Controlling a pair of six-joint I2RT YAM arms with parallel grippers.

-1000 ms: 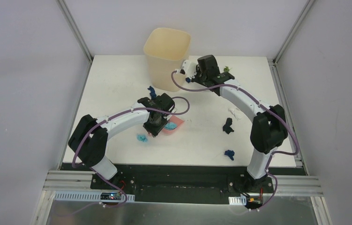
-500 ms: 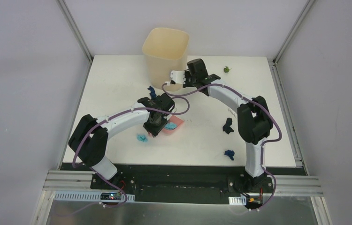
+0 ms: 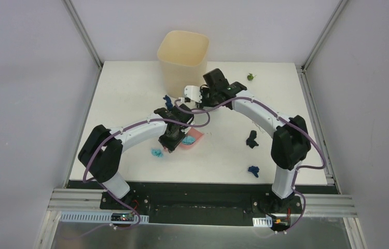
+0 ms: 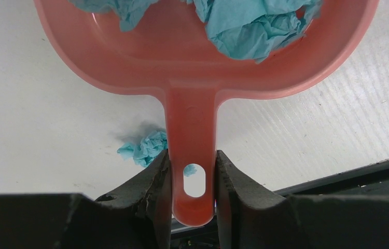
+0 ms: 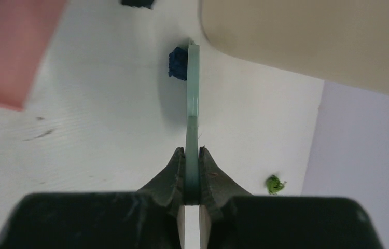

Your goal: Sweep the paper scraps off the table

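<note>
My left gripper [image 4: 193, 179] is shut on the handle of the pink dustpan [image 4: 192, 67], held low over the white table [image 3: 130, 93]. The pan [image 3: 193, 139] holds teal paper scraps [image 4: 254, 28]. One teal scrap [image 3: 156, 152] lies on the table beside the handle, also in the left wrist view [image 4: 144, 148]. My right gripper [image 5: 192, 174] is shut on the green brush handle [image 5: 193, 83], in front of the bin. A dark blue scrap [image 5: 177, 63] lies by the brush tip [image 3: 167, 99]. A black scrap [image 3: 252, 139], a dark blue scrap [image 3: 254, 170] and a green scrap [image 3: 251, 77] lie to the right.
The cream plastic bin [image 3: 183, 57] stands at the back centre of the table, and its wall is close to the brush in the right wrist view [image 5: 311, 36]. The green scrap [image 5: 274, 184] is near the back right wall. The black front edge strip [image 3: 197, 188] borders the table.
My right arm has swung left from the back right of the table to the front of the bin, carrying the brush. The left arm and dustpan have hardly moved.
</note>
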